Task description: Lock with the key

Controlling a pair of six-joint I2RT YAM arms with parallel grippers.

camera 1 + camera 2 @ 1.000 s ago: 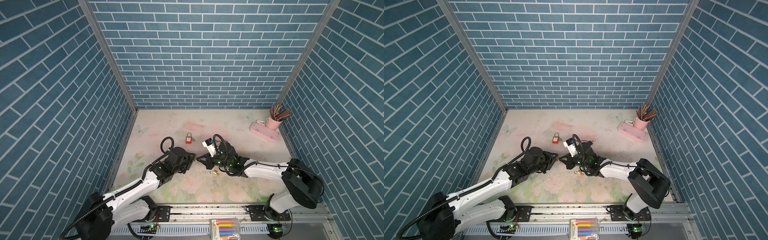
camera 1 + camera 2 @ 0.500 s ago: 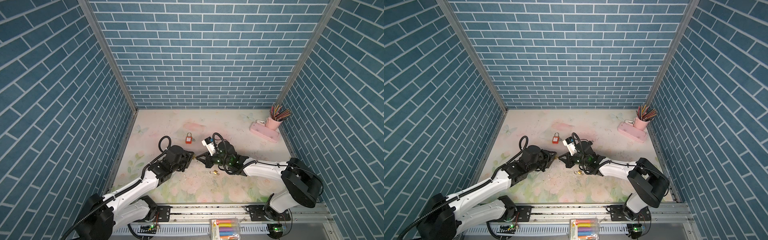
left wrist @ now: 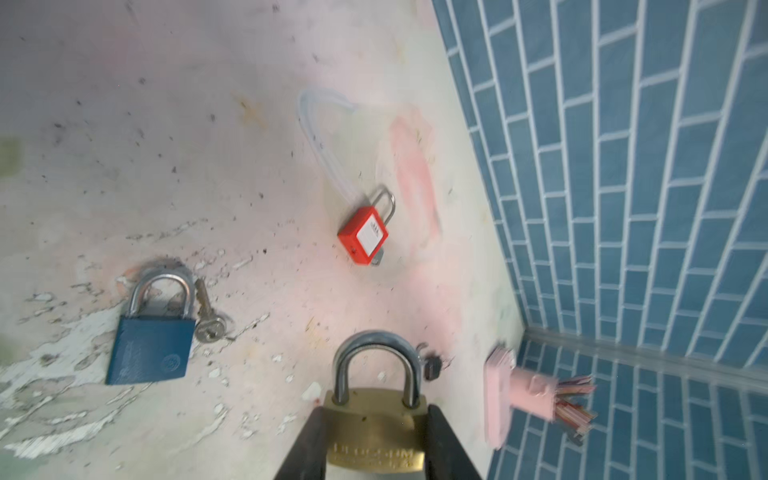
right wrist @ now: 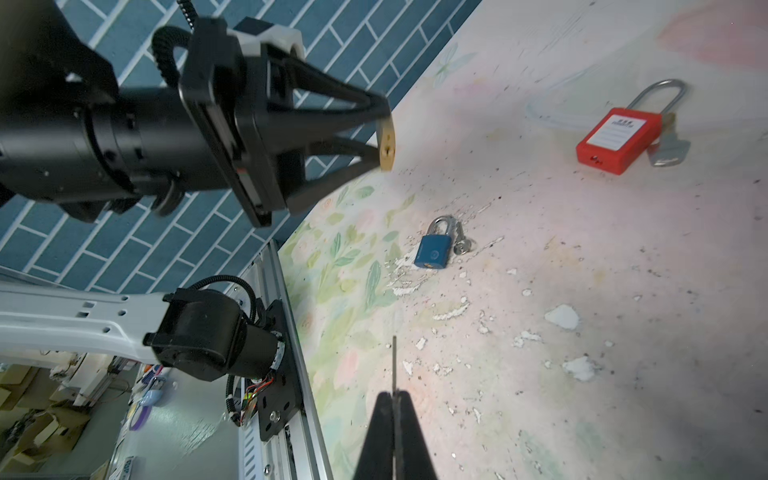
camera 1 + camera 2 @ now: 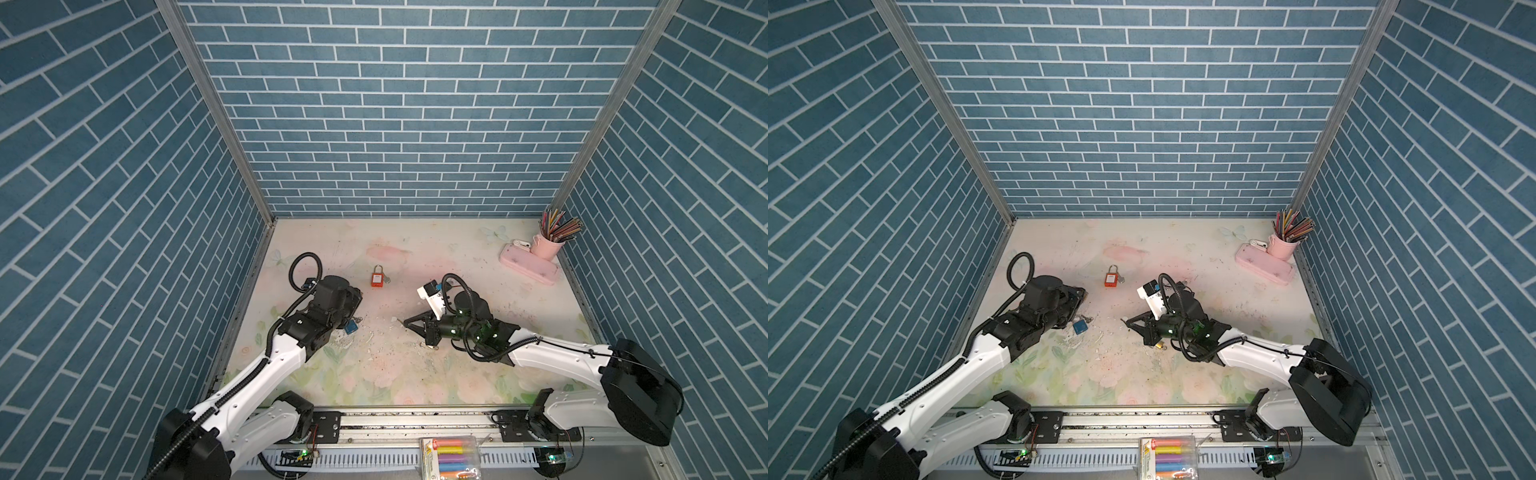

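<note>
Our left arm (image 5: 266, 365) and right arm (image 5: 557, 357): white and black
We see white casings (image 4: 62, 320) with small slots, round black motor housings (image 5: 636, 399), ribbed black cables (image 4: 161, 50) looping at the wrists, and black triangular fingers (image 4: 332, 89) on the left gripper (image 4: 384, 139).

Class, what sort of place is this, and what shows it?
Probably a robot test booth: brick-print panels box in a floral table, the left arm and right arm sit on a rail, and a red padlock and blue padlock lie as props.
</note>
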